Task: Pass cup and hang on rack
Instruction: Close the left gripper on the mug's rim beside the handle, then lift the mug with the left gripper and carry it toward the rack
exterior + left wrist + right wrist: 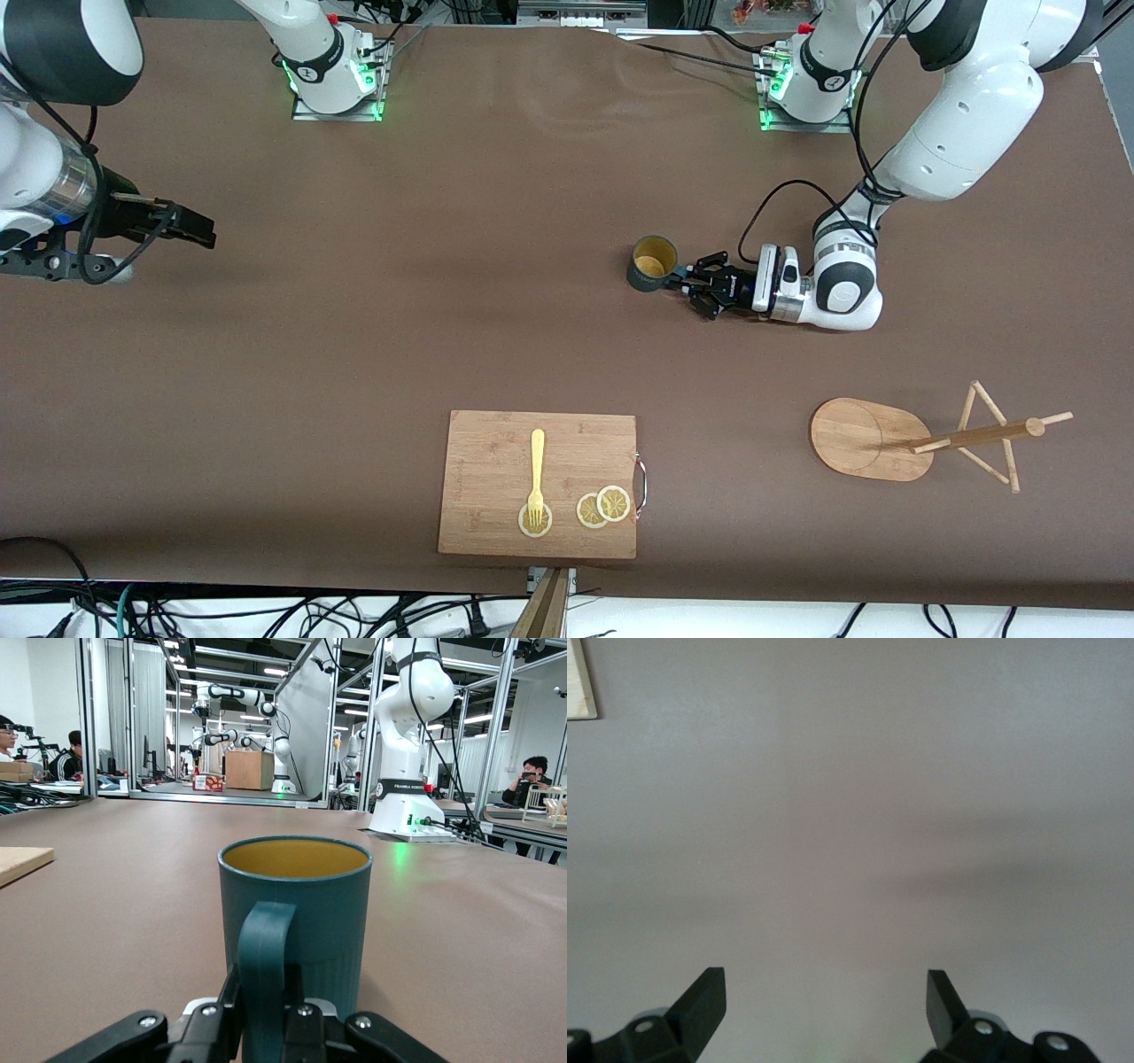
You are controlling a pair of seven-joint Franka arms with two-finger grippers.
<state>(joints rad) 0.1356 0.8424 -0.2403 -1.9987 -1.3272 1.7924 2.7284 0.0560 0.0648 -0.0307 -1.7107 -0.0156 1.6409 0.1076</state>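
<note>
The dark teal cup [653, 263] stands upright on the brown table, its tan inside showing. My left gripper [687, 281] lies low beside it, shut on the cup's handle [266, 966]; the fingers [226, 1001] press the handle from both sides. The wooden rack [952, 438] stands upright, nearer the front camera than the cup, toward the left arm's end of the table. My right gripper [205, 232] waits open over bare table at the right arm's end, nothing between its fingertips [704, 997].
A bamboo cutting board [538, 484] with a yellow fork [536, 474] and lemon slices [602, 507] lies near the table's front edge. The arm bases [335, 75] stand along the farthest edge from the front camera.
</note>
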